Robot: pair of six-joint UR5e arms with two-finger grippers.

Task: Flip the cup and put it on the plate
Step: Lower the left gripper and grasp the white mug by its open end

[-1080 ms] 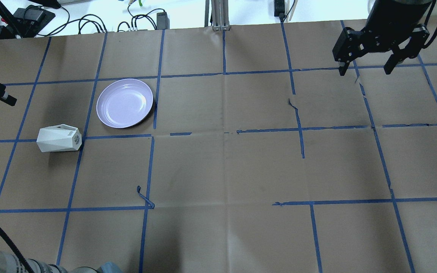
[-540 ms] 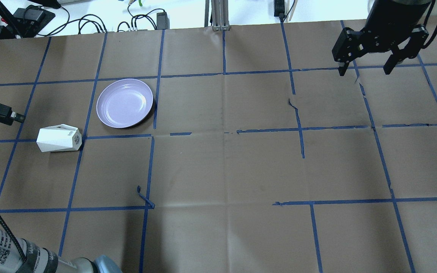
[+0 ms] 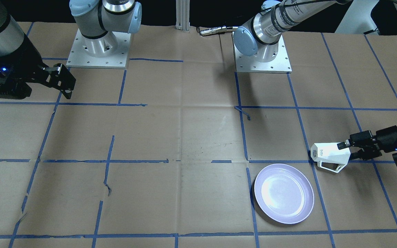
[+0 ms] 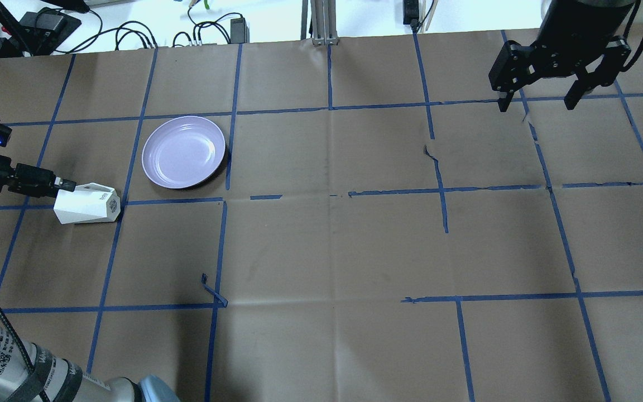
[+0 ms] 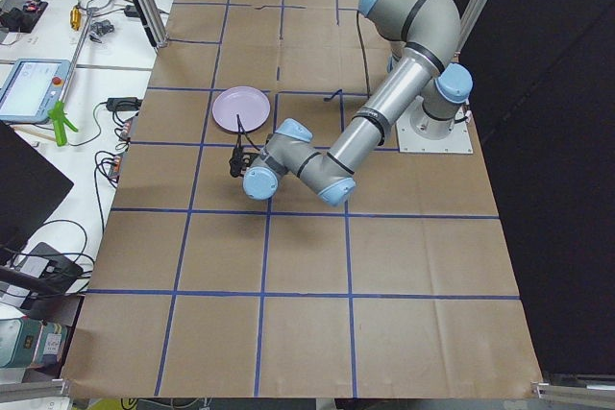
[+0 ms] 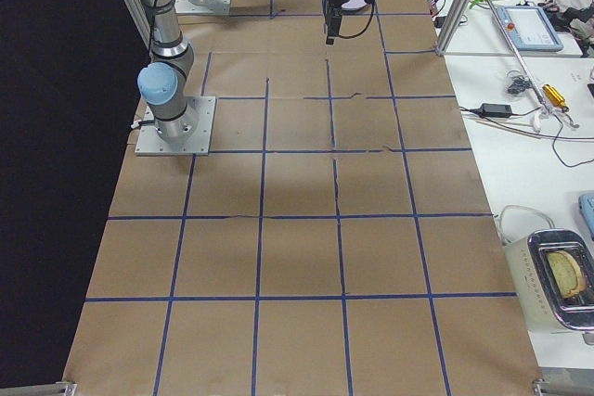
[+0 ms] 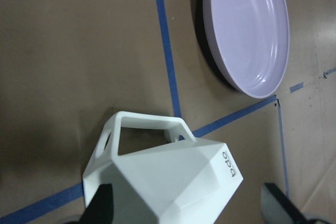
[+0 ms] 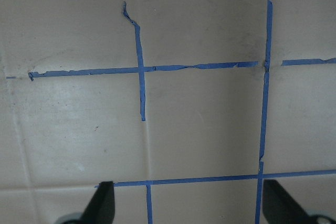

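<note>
Sideways cup (image 7: 170, 182) near lavender plate (image 7: 247, 30)

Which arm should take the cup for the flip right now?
Left. Its open tool is right at the wide end of the cup, which lies on its side near the plate. The right tool hangs open over the opposite end of the table, far from both.
</note>
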